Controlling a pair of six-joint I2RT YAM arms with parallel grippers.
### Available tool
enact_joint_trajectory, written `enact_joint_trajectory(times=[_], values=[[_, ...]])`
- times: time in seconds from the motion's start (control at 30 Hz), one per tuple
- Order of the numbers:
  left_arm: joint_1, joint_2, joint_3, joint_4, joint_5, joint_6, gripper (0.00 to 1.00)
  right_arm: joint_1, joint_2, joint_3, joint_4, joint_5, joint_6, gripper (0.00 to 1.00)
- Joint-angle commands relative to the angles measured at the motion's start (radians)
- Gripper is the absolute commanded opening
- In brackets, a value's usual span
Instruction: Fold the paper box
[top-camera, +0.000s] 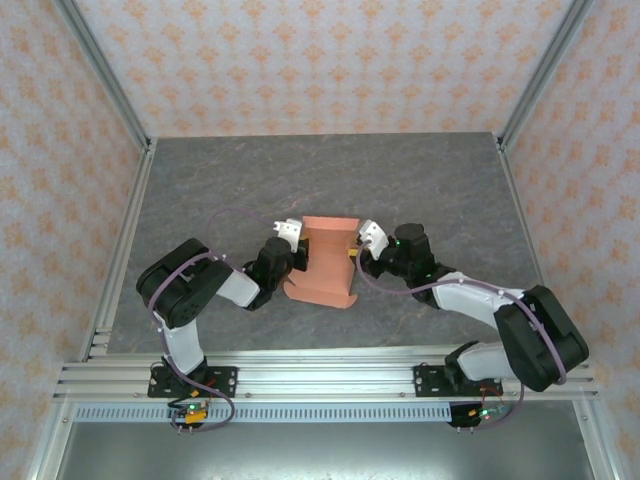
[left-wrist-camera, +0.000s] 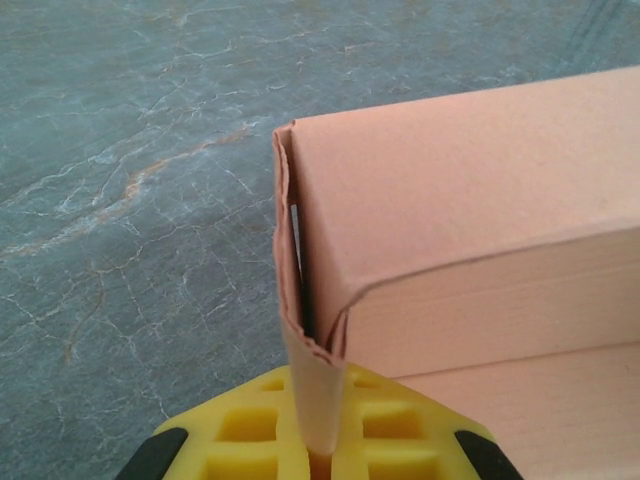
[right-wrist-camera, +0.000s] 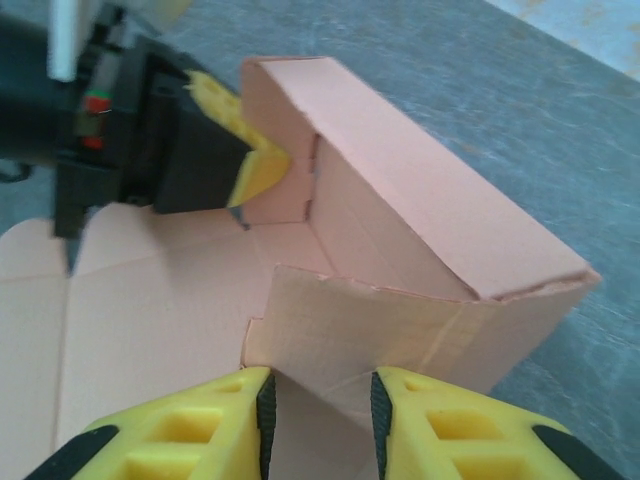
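Left gripper (left-wrist-camera: 318, 410): being positioned at the left end of the paper box (top-camera: 325, 268); its jaws are being held almost closed, and a thin upright flap at that end's corner is being pinched between the yellow fingers (left-wrist-camera: 245, 428).
Right gripper (right-wrist-camera: 320, 400): being positioned at the right end of the paper box, opposite the other gripper; its jaws are being held a little apart, and the lower edge of the standing end flap is being straddled by the yellow fingertips (right-wrist-camera: 210, 420); whether the pads are touching the cardboard cannot be told.
Paper box: salmon-orange thin cardboard, partly folded. One long wall is being held raised and turned over into a hollow ledge along the far side. Short end flaps are being held upright at the left and right ends. The unfolded sheet, with rounded tabs, is being borne flat on the near side.
Table (top-camera: 420, 190): grey marbled surface, being occupied near its middle by the paper box, whose flat sheet is being carried directly on it.
Left arm (top-camera: 190, 285) and right arm (top-camera: 500, 310): black and white, being extended from the near side of the paper box, one toward each end.
Cables (top-camera: 235, 212): purple, being routed along both arms, to either side of the paper box.
Wall panels (top-camera: 320, 60): pale with an orange pattern, being shown beyond and on both sides of the paper box, well apart from it.
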Motion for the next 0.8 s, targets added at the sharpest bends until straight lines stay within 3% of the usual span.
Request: enact_joint_trajectory(times=[0.0,0.23,0.43,0.53,0.77], values=[[-0.013,-0.007,0.016,0.016,0.055,-0.004,0.0,0.002,0.016,-0.003,0.138,0.153,0.047,0.32],[-0.013,-0.03,0.015,0.008,0.068,-0.018,0.0,0.002,0.087,0.039,0.164,0.185,0.062,0.26],[-0.013,-0.047,0.014,0.0,0.088,-0.018,0.0,0.002,0.151,0.065,0.174,0.066,-0.003,0.3],[-0.013,-0.057,0.009,0.0,0.081,-0.012,0.0,-0.001,0.177,0.092,0.17,0.128,-0.004,0.34],[-0.013,-0.063,0.007,-0.046,0.05,-0.004,0.0,-0.023,0.214,0.149,0.188,0.261,0.066,0.29]])
